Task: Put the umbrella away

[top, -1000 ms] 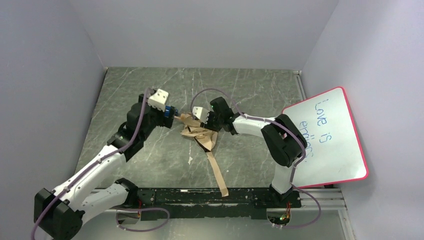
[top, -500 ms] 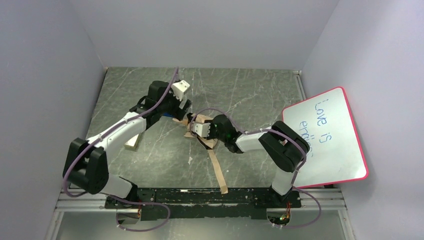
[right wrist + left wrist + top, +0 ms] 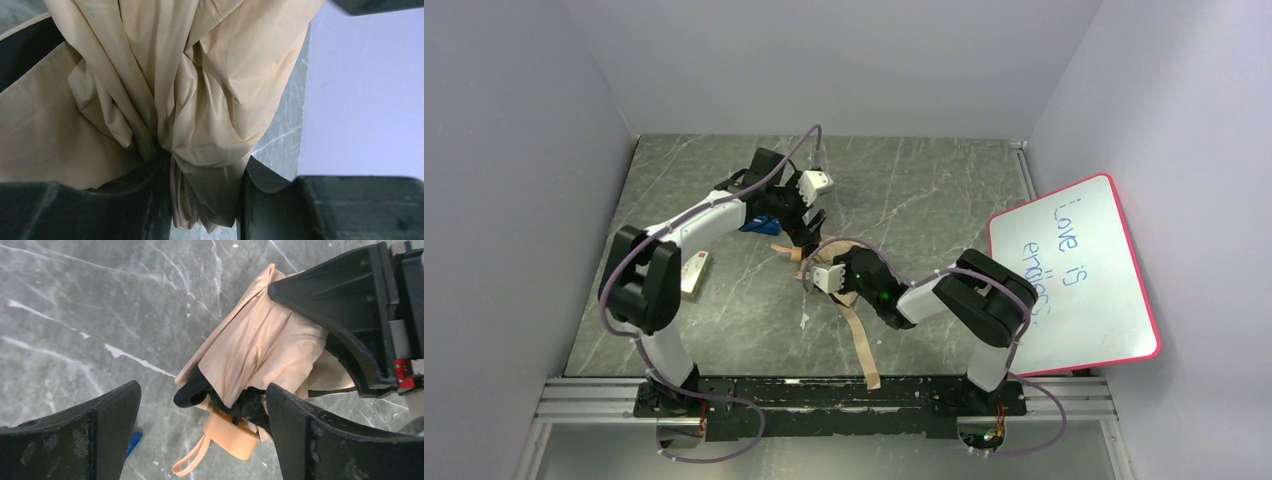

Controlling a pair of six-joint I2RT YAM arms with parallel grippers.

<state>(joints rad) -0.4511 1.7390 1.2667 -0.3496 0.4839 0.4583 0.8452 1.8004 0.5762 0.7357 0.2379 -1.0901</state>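
Both at the umbrella (image 3: 255, 350): right claw (image 3: 205, 200) pinching its fabric, left claw (image 3: 200, 410) wide.

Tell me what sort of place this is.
Probably a robotics lab test cell, not a home: a left arm and right arm bolted to a metal rail at the edge of a marble-pattern table, plain walls boxing it in, and a handwritten whiteboard leaning at the right.

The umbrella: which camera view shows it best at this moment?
The left wrist view: the umbrella shows cream folds, black lining and a looped cord clearly. The top view shows it small and partly covered, its strap trailing nearward. The right wrist view shows only bunched fabric pinched in the right gripper.
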